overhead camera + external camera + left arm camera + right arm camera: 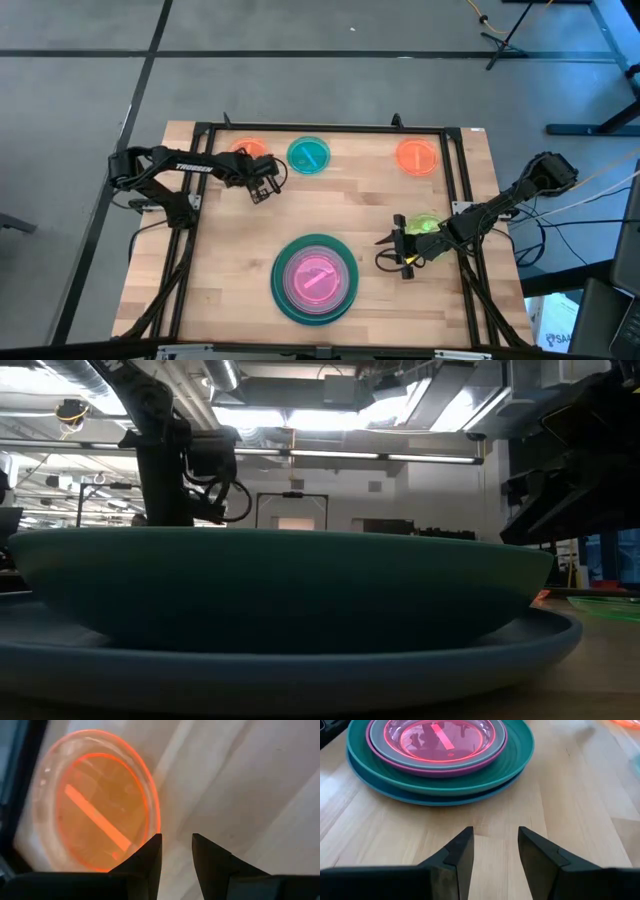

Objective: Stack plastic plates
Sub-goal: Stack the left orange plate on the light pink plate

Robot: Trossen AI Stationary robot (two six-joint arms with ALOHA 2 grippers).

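- High view: we see our left gripper near the table's far left part, just beside an orange plate that the arm partly covers; a teal plate lies just past it, and a second orange plate lies well apart at the far right.
- Our right gripper sits over bare wood, with a lime plate under its wrist, behind the fingers. The stack lies ahead of its fingertips: blue, green, magenta, pale teal and pink on top.
- Low view: the stack's green plate on the blue plate fills the picture; one arm hangs behind. We cannot tell any finger state here.
- Left wrist view: our left fingers are released, a narrow gap between them, nothing held. The orange plate lies just off one fingertip, its rim near that tip.
- Right wrist view: our right fingers are released and empty over wood. The stack lies ahead of the tips, apart from them.
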